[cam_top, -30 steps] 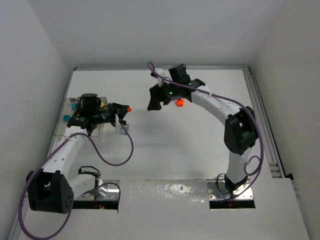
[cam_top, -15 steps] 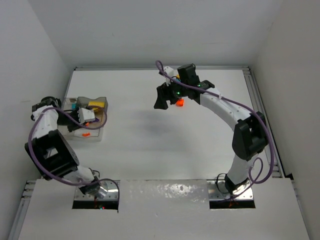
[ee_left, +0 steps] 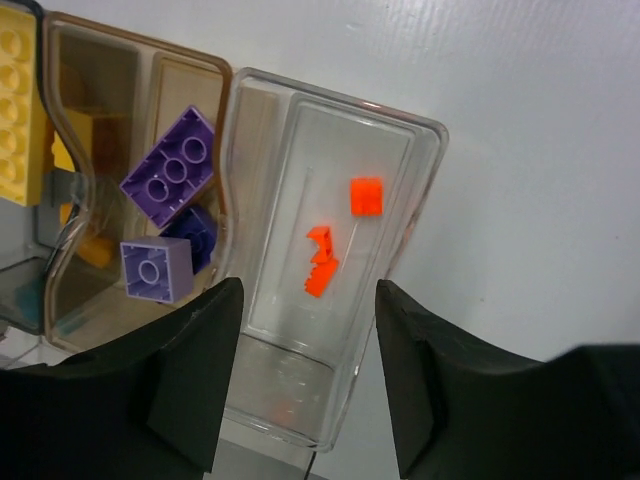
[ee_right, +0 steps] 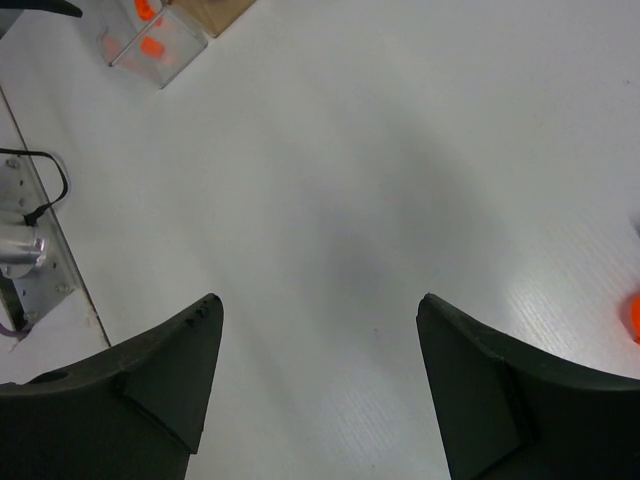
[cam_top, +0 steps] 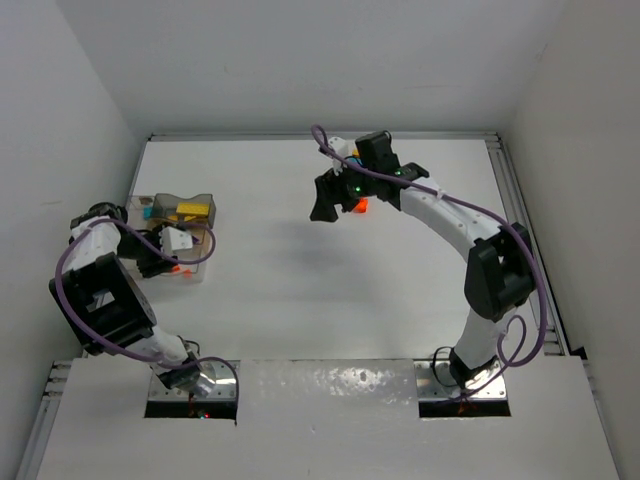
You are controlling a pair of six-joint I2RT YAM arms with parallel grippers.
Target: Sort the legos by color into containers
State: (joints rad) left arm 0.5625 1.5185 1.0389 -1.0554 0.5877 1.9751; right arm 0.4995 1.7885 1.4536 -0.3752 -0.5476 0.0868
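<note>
Over the clear end bin (ee_left: 420, 160) of the containers (cam_top: 200, 196) hangs my left gripper (ee_left: 308, 335), open, with nothing between its fingers. Three orange legos (ee_left: 366, 195) (ee_left: 322, 262) lie in that bin. The neighbouring bin holds purple legos (ee_left: 170, 170), and a yellow lego (ee_left: 20, 105) sits further left. In the top view the left gripper (cam_top: 165, 262) is at the containers' near end. My right gripper (cam_top: 325, 208) hovers open and empty above the far middle of the table, beside a loose orange lego (cam_top: 358, 206), which shows at the right wrist view's right edge (ee_right: 634, 318).
The containers (ee_right: 150, 40) show far off in the right wrist view's top left corner. The side wall runs close to the left of the containers. A rail (cam_top: 520, 220) borders the table's right edge. A purple cable (cam_top: 100, 240) loops round the left arm.
My left arm swung left from the table's middle to the containers with an orange lego and opened; that lego now lies in the clear bin. The right gripper shifted slightly right.
</note>
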